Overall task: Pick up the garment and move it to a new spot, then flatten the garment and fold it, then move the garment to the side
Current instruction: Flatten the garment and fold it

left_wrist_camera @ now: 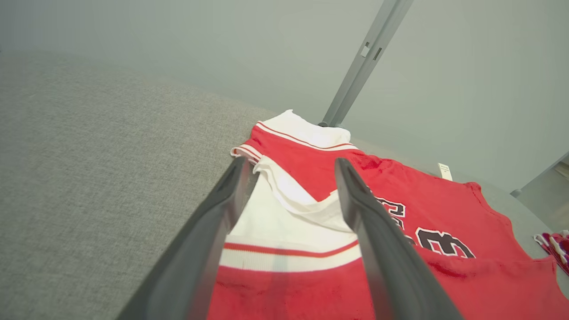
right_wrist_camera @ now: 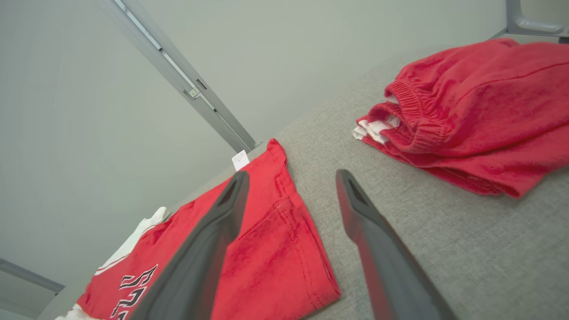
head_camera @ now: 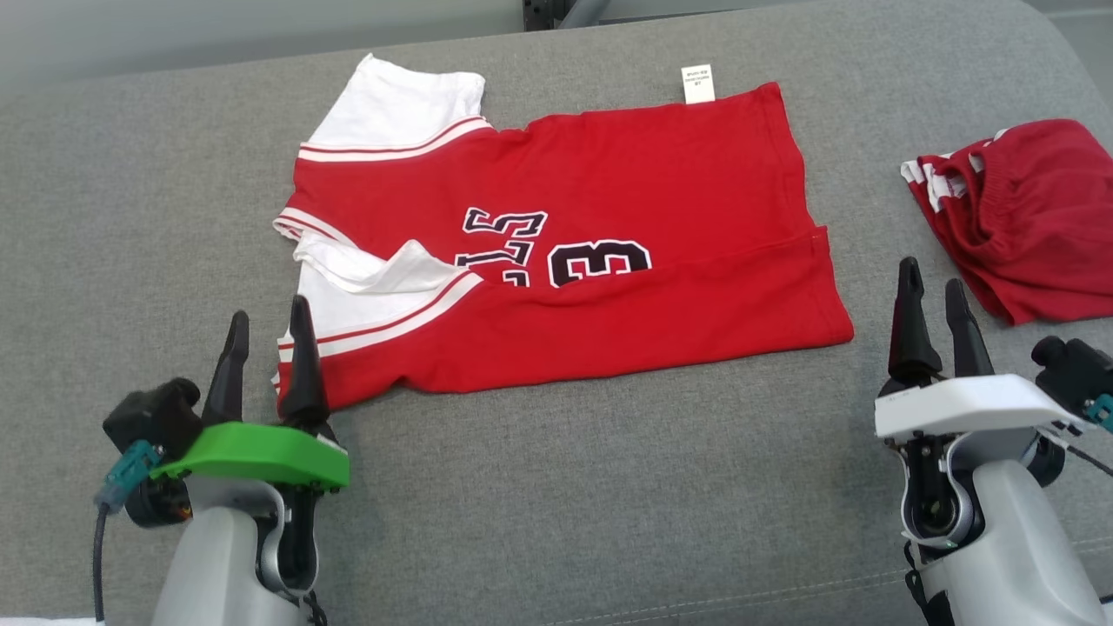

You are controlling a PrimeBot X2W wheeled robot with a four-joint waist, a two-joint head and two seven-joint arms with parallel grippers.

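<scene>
The garment (head_camera: 609, 252) is a red jersey with white sleeves and black-and-white numbers, lying sideways on the grey cushion with its near long edge folded over the body. A white label (head_camera: 697, 84) sticks out at its far edge. My left gripper (head_camera: 265, 330) stands open at the jersey's near left corner, its right finger just over the striped sleeve hem; the left wrist view has the garment (left_wrist_camera: 400, 222) between and beyond the fingers. My right gripper (head_camera: 930, 291) stands open just right of the jersey's near right corner, holding nothing. Left of those fingers lies the garment (right_wrist_camera: 266, 249).
A second red garment (head_camera: 1026, 217) with white trim lies bunched at the right edge of the cushion, close to my right gripper; it is the red heap (right_wrist_camera: 466, 111) in the right wrist view. The grey cushion (head_camera: 556, 487) has bare room in front. A metal post (left_wrist_camera: 369, 58) stands behind.
</scene>
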